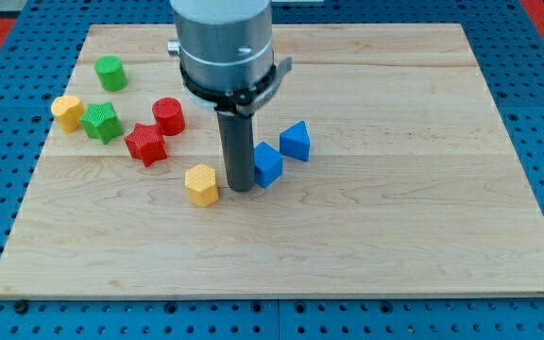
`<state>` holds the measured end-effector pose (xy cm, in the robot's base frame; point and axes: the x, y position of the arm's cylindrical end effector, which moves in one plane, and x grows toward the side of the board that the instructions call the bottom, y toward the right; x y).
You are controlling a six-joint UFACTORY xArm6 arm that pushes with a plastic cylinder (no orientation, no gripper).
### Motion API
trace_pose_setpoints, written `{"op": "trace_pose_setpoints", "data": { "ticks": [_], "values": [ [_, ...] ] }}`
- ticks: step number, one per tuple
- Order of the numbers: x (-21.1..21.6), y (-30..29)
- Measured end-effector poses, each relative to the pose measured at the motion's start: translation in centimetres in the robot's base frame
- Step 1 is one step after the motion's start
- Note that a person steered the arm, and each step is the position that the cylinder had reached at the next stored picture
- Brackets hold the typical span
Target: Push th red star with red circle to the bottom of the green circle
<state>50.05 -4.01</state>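
Observation:
The red star (145, 144) lies at the left of the wooden board, touching the red circle (169, 115) just above and right of it. The green circle (110, 72) sits further up and left, apart from both. My tip (241, 188) stands right of the red pair, between a yellow hexagon (201, 184) on its left and a blue block (267, 163) on its right, close to both.
A green star (102, 122) lies left of the red star, touching a yellow block (67, 112) at the far left. A blue triangle (295, 141) sits right of the blue block. The board's edge (281, 297) runs along the view's bottom.

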Motion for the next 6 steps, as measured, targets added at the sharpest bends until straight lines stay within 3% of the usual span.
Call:
{"op": "trace_pose_setpoints", "data": {
  "ticks": [1,3,4,5,6],
  "values": [
    [1.9,-4.3],
    [-5.8,-15.0],
    [-7.3,-8.9],
    [-12.8,-6.4],
    [-13.2,-11.3]
  ]
}}
